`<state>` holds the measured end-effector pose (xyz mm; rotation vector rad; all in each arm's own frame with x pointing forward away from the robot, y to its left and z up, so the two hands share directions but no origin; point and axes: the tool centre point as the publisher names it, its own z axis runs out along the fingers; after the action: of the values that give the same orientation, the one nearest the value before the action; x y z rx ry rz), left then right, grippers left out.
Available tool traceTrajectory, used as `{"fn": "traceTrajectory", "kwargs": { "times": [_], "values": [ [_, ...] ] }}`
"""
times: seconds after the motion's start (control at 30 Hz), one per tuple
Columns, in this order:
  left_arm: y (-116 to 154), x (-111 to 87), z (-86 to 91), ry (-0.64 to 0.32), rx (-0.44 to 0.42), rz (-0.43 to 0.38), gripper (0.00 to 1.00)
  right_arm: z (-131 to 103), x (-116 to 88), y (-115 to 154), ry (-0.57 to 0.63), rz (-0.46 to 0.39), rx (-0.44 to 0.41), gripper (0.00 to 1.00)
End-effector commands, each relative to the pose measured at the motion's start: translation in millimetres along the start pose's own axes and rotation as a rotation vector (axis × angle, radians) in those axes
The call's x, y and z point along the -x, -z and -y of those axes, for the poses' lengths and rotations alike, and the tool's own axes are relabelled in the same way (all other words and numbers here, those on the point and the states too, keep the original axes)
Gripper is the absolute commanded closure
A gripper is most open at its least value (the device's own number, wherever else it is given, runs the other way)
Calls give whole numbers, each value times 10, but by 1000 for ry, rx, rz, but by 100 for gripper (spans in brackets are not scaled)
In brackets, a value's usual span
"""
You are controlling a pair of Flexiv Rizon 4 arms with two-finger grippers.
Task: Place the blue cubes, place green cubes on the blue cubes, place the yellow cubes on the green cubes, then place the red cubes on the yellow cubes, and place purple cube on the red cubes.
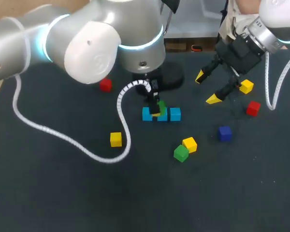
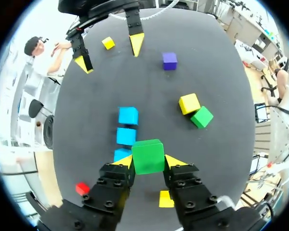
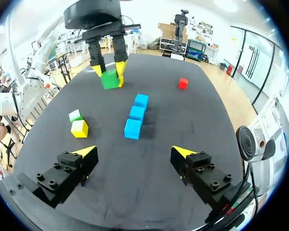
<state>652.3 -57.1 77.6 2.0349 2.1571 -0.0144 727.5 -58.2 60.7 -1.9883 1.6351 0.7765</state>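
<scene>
The green cube (image 2: 148,156) was off the table, pinched between the two yellow tips of the left gripper (image 2: 149,161), so that one was clamped on it. It hung right above the row of three blue cubes (image 1: 175,114). From the head view I'd say roughly over the middle one, but I couldn't tell exactly which. The row ran left to right, and in the left wrist view it stretched straight ahead of the fingers, so the grip looked crosswise to the row. My guess is that helps: going down, the fingers would straddle the row and not bump the neighbouring blues.

The right gripper (image 1: 207,88) sat over at the far right, wide open and holding nothing, near a yellow cube (image 1: 246,86) and a red cube (image 1: 253,108). The left arm was clearly the one on the job. The second green cube (image 1: 181,153) lay nearer, touching another yellow (image 1: 189,144), with the purple cube (image 1: 224,133) off to their right.
</scene>
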Motion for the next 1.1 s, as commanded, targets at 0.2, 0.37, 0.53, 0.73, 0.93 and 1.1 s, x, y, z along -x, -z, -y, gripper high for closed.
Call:
{"fn": "traceTrajectory", "kwargs": {
  "times": [0.2, 0.37, 0.53, 0.73, 0.93, 1.1],
  "values": [
    [-104, 53, -332, -48, -52, -61, 100, -1, -2, 0, 1, 1, -1, 0],
    [-221, -49, -338, -36, -70, -105, 100, -1, -2, 0, 1, 1, -1, 0],
    [-302, -101, -317, -36, -88, -96, 100, -1, -2, 0, 1, 1, -1, 0],
    [-363, -150, -332, -22, -102, -84, 100, -1, -2, 0, 1, 1, -1, 0],
    [-407, -162, -344, -42, -111, -69, 100, -1, -2, 0, 1, 1, -1, 0],
    [-415, -148, -344, -58, -116, -73, 100, -1, -2, 0, 1, 1, -1, 0]
  ]
}}
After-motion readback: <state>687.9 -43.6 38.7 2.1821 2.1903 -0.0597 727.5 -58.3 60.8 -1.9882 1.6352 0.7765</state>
